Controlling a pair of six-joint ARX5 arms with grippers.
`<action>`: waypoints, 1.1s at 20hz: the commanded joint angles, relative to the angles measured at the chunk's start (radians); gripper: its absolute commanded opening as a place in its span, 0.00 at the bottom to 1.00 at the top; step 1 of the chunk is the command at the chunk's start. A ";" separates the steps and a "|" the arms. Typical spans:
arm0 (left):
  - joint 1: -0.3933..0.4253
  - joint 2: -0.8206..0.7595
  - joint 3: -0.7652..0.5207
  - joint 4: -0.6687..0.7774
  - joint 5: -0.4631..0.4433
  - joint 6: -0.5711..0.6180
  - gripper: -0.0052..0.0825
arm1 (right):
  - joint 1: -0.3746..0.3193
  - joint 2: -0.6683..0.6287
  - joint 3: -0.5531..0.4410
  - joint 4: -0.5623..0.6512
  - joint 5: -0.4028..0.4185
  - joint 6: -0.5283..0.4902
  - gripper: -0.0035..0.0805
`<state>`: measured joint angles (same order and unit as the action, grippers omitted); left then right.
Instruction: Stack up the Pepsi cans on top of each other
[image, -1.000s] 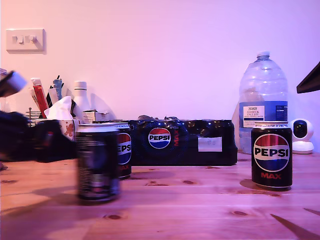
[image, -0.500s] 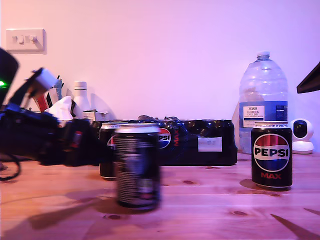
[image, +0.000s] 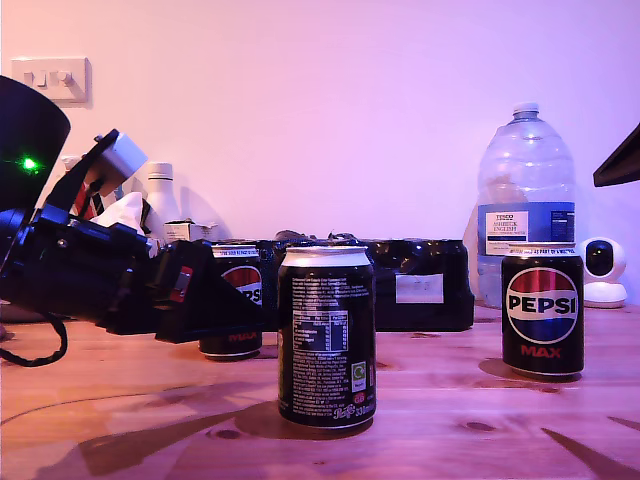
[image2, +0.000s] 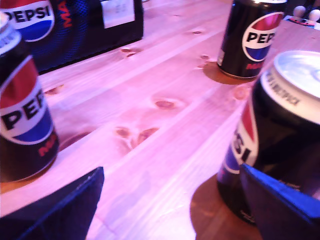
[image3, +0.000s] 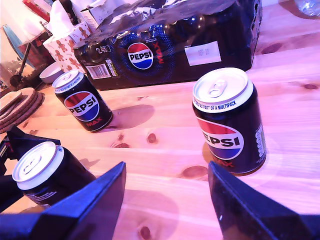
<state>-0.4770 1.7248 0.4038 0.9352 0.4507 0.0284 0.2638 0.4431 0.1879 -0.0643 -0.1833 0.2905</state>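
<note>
Partly hidden, the back can (image: 236, 300) shows only its rim and a slice of logo in the exterior view, since my first pincer (image2: 170, 172) and its arm (image: 80, 270) cover its side from the exterior view's left. The front can (image: 326, 335) stands upright on the table (image: 450, 400) near the middle of that view, long axis vertical, with its white small print turned to the exterior camera and its logo facing away. In the first wrist view one dark finger (image2: 280, 205) overlaps this can's lower side, so its base is cut off there, and I cannot tell whether finger and can touch. My first pincer is released, its fingers spread wide with bare table between them. The third can (image: 543, 310) stands upright well apart, towards the exterior view's right, logo to the camera. None of the three rests on another. My second pincer (image3: 166, 170) is also released, spread wide above the table and grasping nothing. Behind the cans the shrink-wrapped multipack (image: 420, 285) lies along the wall, its middle blocked by the front can, with a big water bottle (image: 527, 200) beside it.
</note>
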 joint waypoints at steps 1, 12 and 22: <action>0.016 -0.005 -0.001 -0.014 0.000 0.013 0.95 | 0.005 0.006 -0.006 0.005 0.011 -0.003 0.59; 0.110 -0.054 0.012 -0.143 -0.055 0.051 0.95 | 0.005 0.006 -0.006 0.000 0.033 -0.003 0.59; 0.111 -0.046 0.122 -0.198 -0.154 0.086 0.95 | 0.005 0.006 -0.006 0.000 0.039 -0.003 0.59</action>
<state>-0.3649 1.6779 0.5240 0.7418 0.2955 0.1093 0.2638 0.4431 0.1879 -0.0704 -0.1467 0.2897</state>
